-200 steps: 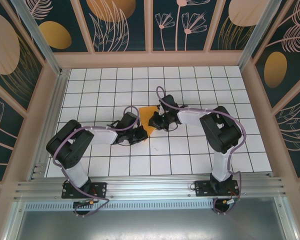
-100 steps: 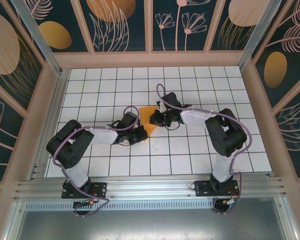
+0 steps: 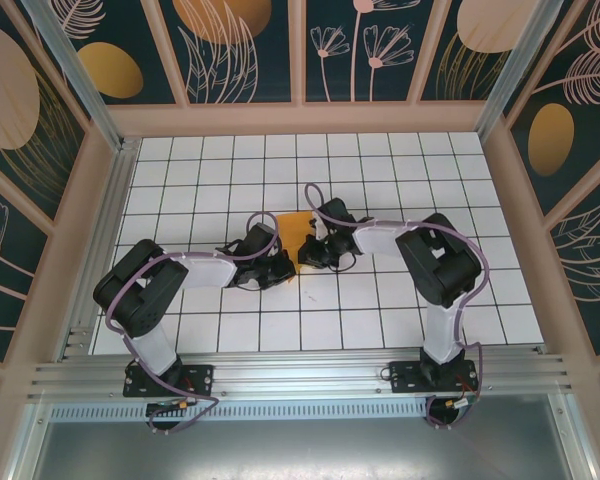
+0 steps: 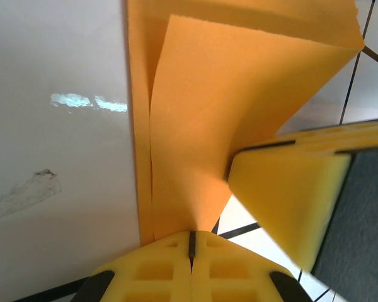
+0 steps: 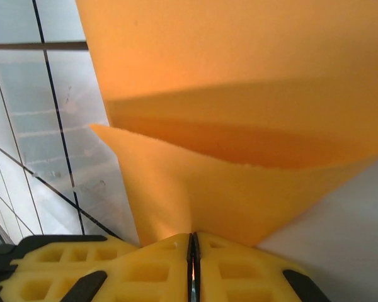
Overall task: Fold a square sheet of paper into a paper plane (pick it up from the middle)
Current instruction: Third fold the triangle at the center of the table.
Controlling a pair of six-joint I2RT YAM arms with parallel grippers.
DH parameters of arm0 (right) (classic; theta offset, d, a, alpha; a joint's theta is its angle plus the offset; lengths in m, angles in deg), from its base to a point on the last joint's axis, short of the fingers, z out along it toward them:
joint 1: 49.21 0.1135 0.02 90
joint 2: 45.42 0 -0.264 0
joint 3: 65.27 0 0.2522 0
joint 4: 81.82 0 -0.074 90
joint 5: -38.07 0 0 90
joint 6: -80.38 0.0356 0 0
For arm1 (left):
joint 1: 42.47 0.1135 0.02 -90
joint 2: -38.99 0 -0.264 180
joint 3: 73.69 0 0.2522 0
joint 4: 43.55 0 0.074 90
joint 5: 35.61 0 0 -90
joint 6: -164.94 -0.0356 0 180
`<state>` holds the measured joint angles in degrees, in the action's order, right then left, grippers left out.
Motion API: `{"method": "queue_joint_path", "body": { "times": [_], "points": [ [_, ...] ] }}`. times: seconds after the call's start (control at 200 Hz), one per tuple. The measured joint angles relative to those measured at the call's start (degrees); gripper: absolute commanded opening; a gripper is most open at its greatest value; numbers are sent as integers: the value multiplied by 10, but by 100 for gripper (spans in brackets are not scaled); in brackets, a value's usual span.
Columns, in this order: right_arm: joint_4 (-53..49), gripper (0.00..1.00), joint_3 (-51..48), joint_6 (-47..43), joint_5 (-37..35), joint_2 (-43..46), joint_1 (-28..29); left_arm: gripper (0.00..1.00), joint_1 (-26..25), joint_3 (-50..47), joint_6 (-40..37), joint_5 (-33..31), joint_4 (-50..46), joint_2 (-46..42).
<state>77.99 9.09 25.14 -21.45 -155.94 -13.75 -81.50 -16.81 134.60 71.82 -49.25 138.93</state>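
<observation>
The square sheet of paper (image 3: 293, 230) is being seen as thin, plain orange paper folded into a smaller, layered shape that is narrowing to a point at its near end. It is being held over the middle of the tiled table (image 3: 400, 160). In the left wrist view, the paper (image 4: 239, 94) is being pinched at a narrow tip by the closed left pincer (image 4: 191, 242), with 2 layers being parted along a long crease. In the right wrist view, another corner of the paper (image 5: 239, 75) is being clamped by the nearly closed right pincer (image 5: 192, 245), with a lower flap being spread beneath a wider upper layer.
</observation>
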Motion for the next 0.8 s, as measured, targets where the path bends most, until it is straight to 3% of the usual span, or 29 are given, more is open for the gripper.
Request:
{"method": "queue_joint_path", "body": {
  "times": [0.55, 0.801],
  "points": [
    [-11, 14, 92, -40, -22, -59, -91, 7, 0, 9, -21, -1, -10, 5],
    [-10, 15, 98, -49, -40, -35, -101, 6, 0, 9, -22, -2, -10, 5]
  ]
}}
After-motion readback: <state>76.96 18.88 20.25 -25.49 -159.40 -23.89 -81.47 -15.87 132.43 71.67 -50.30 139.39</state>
